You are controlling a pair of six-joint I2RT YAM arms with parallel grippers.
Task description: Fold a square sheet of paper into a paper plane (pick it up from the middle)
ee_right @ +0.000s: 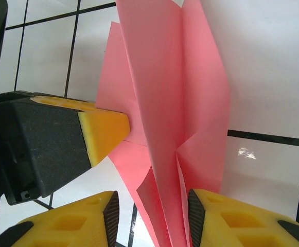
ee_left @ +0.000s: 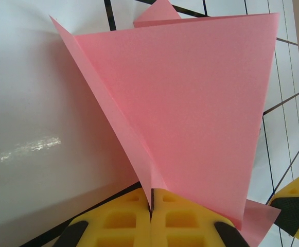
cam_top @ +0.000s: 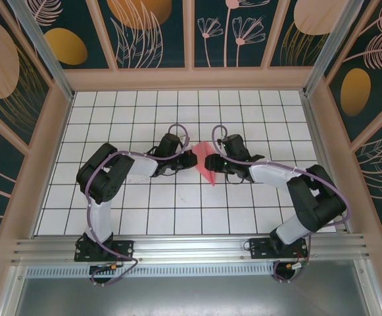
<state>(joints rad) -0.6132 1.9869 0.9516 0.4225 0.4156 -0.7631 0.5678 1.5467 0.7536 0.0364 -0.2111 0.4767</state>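
The salmon-pink paper plane is a folded pointed shape held above the grid table between both arms, its tip pointing toward the near edge. My left gripper is shut on one folded edge; in the left wrist view the yellow pads meet around the paper plane at the left gripper. My right gripper stands open, with the plane's centre ridge hanging between its pads. The right pad is at the paper's edge, and the left pad stands apart from it.
The white grid table is walled by a wooden frame at the back and sides. An aluminium rail carries both arm bases at the near edge. The left gripper's yellow tip sits close to the right gripper's fingers.
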